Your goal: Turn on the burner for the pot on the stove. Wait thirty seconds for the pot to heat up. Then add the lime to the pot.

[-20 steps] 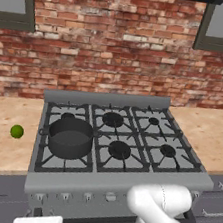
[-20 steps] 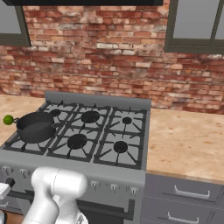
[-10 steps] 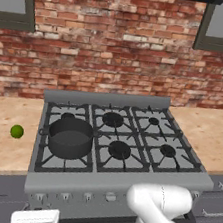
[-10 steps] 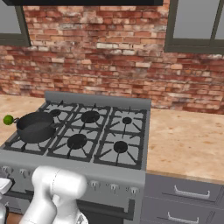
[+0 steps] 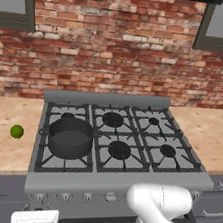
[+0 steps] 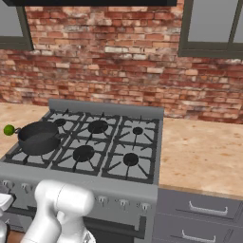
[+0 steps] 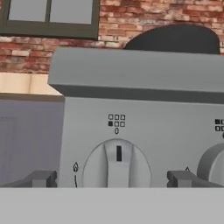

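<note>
The stove [image 5: 118, 181] is a wide grey gas range with dark grates. The dark grey pot [image 5: 70, 136] stands on its front-left grate and hides the burner beneath it. The lime [image 5: 16, 131] lies on the counter left of the stove, apart from the pot. My gripper [image 7: 113, 178] is open and low in front of the stove's front panel. Its fingertips [image 7: 41, 178] stand on either side of the leftmost knob [image 7: 117, 164] without touching it. The pot's rim [image 7: 175, 39] rises above the panel. The hand's white body [image 5: 34, 219] sits below the knob row.
Other bare burners [image 5: 119, 149] lie to the pot's right. A second knob [image 7: 213, 168] sits just right of the one between my fingers. Tan counter [image 6: 199, 152] runs on both sides, with grey drawers [image 6: 204, 209] below and a brick wall behind.
The hand has crept slightly left in front of the knob row, with its jaws still open. Pot and lime have not moved.
</note>
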Robot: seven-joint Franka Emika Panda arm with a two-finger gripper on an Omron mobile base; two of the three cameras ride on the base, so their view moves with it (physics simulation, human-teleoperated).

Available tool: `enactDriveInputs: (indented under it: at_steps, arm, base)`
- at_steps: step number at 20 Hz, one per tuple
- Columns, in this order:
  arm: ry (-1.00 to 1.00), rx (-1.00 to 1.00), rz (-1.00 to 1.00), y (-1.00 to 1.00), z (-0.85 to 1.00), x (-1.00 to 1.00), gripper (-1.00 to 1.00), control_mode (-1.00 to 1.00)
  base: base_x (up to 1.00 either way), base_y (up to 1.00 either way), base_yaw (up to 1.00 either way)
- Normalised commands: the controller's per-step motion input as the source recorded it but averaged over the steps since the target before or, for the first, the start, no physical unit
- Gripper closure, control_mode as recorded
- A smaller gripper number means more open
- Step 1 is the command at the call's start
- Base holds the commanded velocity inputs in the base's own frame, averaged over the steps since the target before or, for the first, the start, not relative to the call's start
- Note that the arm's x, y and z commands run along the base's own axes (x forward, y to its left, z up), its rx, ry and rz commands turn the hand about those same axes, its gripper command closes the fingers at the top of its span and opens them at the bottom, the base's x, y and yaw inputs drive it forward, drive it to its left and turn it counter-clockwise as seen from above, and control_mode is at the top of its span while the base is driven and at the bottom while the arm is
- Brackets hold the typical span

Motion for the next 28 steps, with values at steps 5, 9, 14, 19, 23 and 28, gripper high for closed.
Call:
enactDriveInputs:
  at_steps: [5, 9, 14, 19, 23, 28]
  arm:
    - [0.0, 0.0, 0.0, 0.0, -0.02, 0.13, -1.0, -1.0]
    - [0.0, 0.0, -0.01, -0.01, 0.0, 0.18, -1.0, -1.0]
    - [0.0, 0.0, 0.0, -0.03, 0.0, 0.28, -1.0, -1.0]
    - [0.0, 0.0, 0.0, -0.06, 0.0, 0.36, -1.0, -1.0]
    - [0.0, 0.0, 0.0, -0.05, 0.0, 0.37, 1.0, -1.0]
    - [0.02, 0.04, 0.0, -0.32, 0.0, 0.43, 1.0, -1.0]
  base:
    - [0.0, 0.0, 0.0]
    - [0.0, 0.0, 0.0]
    - [0.0, 0.0, 0.0]
    - [0.0, 0.0, 0.0]
    - [0.0, 0.0, 0.0]
    - [0.0, 0.0, 0.0]
